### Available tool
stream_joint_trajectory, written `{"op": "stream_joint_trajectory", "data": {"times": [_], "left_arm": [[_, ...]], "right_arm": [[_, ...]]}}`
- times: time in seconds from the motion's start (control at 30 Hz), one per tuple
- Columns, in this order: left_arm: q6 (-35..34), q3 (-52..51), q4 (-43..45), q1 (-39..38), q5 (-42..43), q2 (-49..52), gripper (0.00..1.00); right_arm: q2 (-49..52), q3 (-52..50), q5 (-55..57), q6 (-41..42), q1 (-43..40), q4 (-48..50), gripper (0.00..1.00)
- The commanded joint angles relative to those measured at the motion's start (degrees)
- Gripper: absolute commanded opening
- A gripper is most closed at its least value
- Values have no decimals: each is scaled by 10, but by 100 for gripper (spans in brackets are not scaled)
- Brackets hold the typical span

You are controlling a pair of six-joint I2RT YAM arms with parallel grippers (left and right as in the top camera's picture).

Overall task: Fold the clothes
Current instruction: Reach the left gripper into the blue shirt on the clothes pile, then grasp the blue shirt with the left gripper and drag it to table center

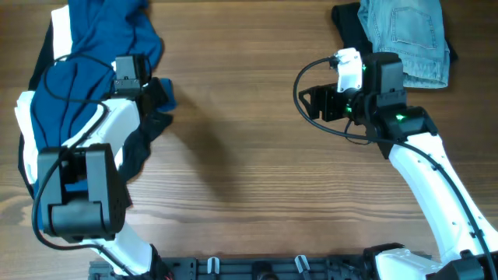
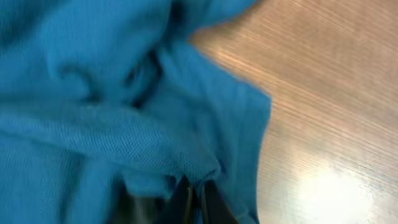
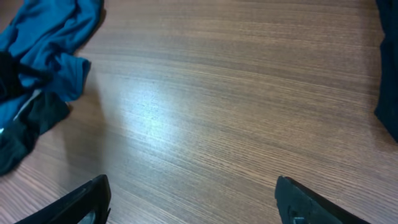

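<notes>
There's the left pincer clenched on a fold of the deep-blue knit shirt heaped at the counter's far-left corner, likely to drag it flat, while the right pincer waits spread and empty near the denim jeans far-right

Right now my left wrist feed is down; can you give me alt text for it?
A crumpled deep-blue knit shirt fills the left and centre, its hem apparently pinched by the dark, nearly closed fingers of the left gripper at the bottom edge. A light-brown wooden table with glare shows on the right.
</notes>
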Motion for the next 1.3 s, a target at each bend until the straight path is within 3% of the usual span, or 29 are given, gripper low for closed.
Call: {"op": "stream_joint_trajectory", "data": {"times": [0.0, 0.13, 0.23, 0.4, 0.6, 0.77, 0.97, 1.17, 1.23, 1.27], "left_arm": [[-42, 18, -41, -43, 49, -97, 4], [-92, 22, -64, -129, 72, -200, 4], [-118, 22, -57, -194, 72, -220, 4], [-174, 22, -6, -313, 72, -187, 4], [-251, 22, 137, -436, 72, -98, 4], [-311, 22, 259, -500, 73, -29, 4], [-313, 23, 349, -550, 88, -21, 4], [-309, 64, 367, -580, 111, -21, 6], [-281, 73, 363, -580, 115, -22, 34], [-276, 74, 357, -578, 115, -23, 65]], "right_arm": [[3, 4, 3, 43, -29, 7, 82], [-5, 5, -30, 55, -70, 7, 81], [-15, 6, -57, 55, -98, 7, 81], [-43, 6, -93, 55, -162, -3, 81], [-69, 6, -97, 54, -226, -28, 82], [-71, 6, -104, 55, -273, -32, 83], [-71, 6, -123, 55, -316, -30, 85], [-71, 6, -123, 58, -320, -24, 89], [-71, 6, -123, 70, -320, -20, 90], [-71, 6, -132, 72, -320, -15, 90]]}}
